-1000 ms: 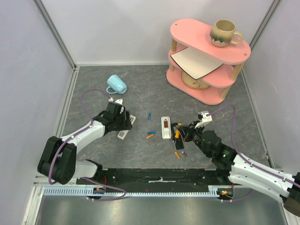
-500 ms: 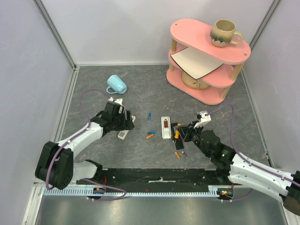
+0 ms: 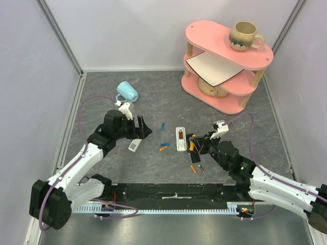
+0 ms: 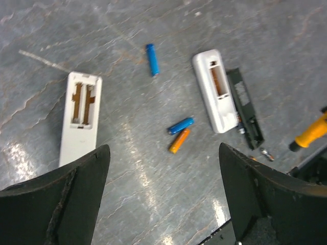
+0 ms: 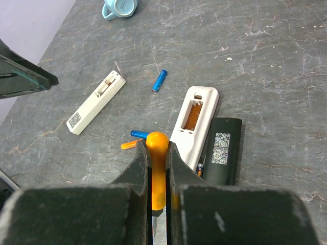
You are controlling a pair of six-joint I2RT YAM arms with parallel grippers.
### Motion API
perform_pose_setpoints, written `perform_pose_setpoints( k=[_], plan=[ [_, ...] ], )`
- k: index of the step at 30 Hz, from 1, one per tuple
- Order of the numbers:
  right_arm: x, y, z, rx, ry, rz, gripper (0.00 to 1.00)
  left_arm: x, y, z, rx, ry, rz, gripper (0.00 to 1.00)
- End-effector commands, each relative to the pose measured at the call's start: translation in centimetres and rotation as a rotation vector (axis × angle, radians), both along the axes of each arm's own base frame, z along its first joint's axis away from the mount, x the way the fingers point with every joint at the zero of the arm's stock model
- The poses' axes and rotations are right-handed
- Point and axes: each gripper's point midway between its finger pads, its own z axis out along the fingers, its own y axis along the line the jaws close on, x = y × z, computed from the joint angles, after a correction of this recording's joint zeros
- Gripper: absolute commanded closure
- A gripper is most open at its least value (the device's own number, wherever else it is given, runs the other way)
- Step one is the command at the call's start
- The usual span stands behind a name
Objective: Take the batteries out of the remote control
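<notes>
A white remote (image 3: 180, 139) lies at the middle with its battery bay open and showing orange inside (image 5: 196, 120); a black remote (image 5: 222, 150) lies against its right side. A second white remote (image 4: 82, 117) lies to the left, its bay open and empty. Loose batteries lie on the table: a blue one (image 4: 152, 59), a blue (image 4: 180, 125) and orange (image 4: 179, 141) pair, and an orange (image 3: 193, 169) and a dark grey one (image 3: 201, 167) nearer the front. My left gripper (image 4: 163, 194) is open and empty above the table. My right gripper (image 5: 158, 153) is shut on an orange-handled screwdriver (image 5: 158, 173).
A light blue mug (image 3: 126, 92) lies on its side at the back left. A pink tiered shelf (image 3: 225, 61) with a mug and a board stands at the back right. White walls enclose the table on three sides.
My left gripper has lifted and drawn back from the left white remote, which now lies uncovered on the table. My right gripper has barely moved.
</notes>
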Motion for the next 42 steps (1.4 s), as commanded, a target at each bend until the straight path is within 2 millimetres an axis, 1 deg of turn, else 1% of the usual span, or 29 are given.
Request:
perform_pose_setpoints(
  k=[1,6,10,13,14,16,17,19,20,22,24,25,26,27,28,29,30,32,34,35,36,38,39,42],
  plan=[
    [0.5,0.8,3.1,0.077,-0.049,0.002,1.00,-0.5,-1.4,3.4,-0.110,-0.119,-0.070,0.08],
    [0.5,0.9,2.8,0.077,-0.042,0.003,1.00,-1.2,-1.8,3.9,-0.111,-0.140,-0.083,0.09],
    [0.5,1.1,2.5,0.077,-0.034,0.006,1.00,-1.4,-2.0,3.2,-0.068,-0.115,-0.081,0.10],
    [0.5,1.2,2.4,0.076,-0.030,0.010,1.00,-1.7,-2.5,2.8,-0.046,-0.105,-0.095,0.10],
    [0.6,1.2,2.3,0.074,-0.030,0.007,1.00,-2.0,-3.0,2.8,-0.039,-0.102,-0.111,0.10],
    [0.5,1.3,2.1,0.068,-0.023,0.009,1.00,-2.0,-3.2,2.6,-0.013,-0.102,-0.107,0.11],
    [0.6,1.3,2.0,0.067,-0.021,0.008,1.00,-2.3,-3.6,2.6,-0.002,-0.101,-0.120,0.11],
    [0.6,1.4,1.6,0.056,-0.011,0.008,1.00,-2.0,-3.4,2.7,0.038,-0.113,-0.092,0.11],
    [0.7,1.4,1.5,0.053,-0.006,0.006,1.00,-2.4,-3.8,2.7,0.049,-0.119,-0.103,0.11],
    [0.8,1.7,1.1,0.035,0.009,0.015,1.00,-2.3,-3.9,3.0,0.062,-0.131,-0.096,0.11],
    [1.0,2.1,1.3,0.025,0.010,0.025,1.00,-2.5,-4.2,3.2,0.076,-0.140,-0.102,0.11],
    [1.0,2.4,0.9,0.005,0.019,0.044,1.00,-2.6,-4.3,3.1,0.082,-0.139,-0.106,0.11],
    [1.2,2.6,1.1,-0.003,0.022,0.048,1.00,-3.0,-4.7,3.2,0.083,-0.139,-0.122,0.11],
    [1.3,2.7,1.1,-0.014,0.025,0.054,1.00,-2.8,-4.5,3.3,0.095,-0.151,-0.110,0.11],
    [1.2,3.0,0.6,-0.039,0.036,0.074,1.00,-3.1,-4.7,3.0,0.104,-0.148,-0.119,0.12],
    [1.4,3.3,1.0,-0.038,0.033,0.085,1.00,-3.2,-4.8,3.1,0.108,-0.153,-0.118,0.12],
    [1.6,3.2,0.5,-0.058,0.049,0.087,1.00,-3.1,-4.7,3.0,0.118,-0.160,-0.112,0.12],
    [1.7,3.7,0.7,-0.061,0.057,0.127,1.00,-3.4,-5.1,3.1,0.125,-0.167,-0.122,0.12],
    [2.6,3.1,0.1,-0.074,0.085,0.119,1.00,-3.5,-5.3,2.9,0.142,-0.167,-0.126,0.12],
    [2.4,3.3,-0.1,-0.073,0.105,0.154,1.00,-3.5,-5.3,2.8,0.146,-0.166,-0.127,0.12],
    [3.5,2.2,-0.9,-0.083,0.134,0.127,1.00,-3.4,-5.4,2.7,0.150,-0.165,-0.127,0.12],
    [3.8,1.5,-1.6,-0.093,0.187,0.150,1.00,-3.5,-5.5,2.2,0.161,-0.153,-0.131,0.12],
    [4.8,0.3,-2.2,-0.111,0.207,0.120,1.00,-3.5,-5.5,2.1,0.164,-0.148,-0.129,0.12],
    [5.6,-1.4,-3.3,-0.145,0.261,0.097,1.00,-3.6,-5.4,1.2,0.188,-0.123,-0.120,0.12]
  ],
)
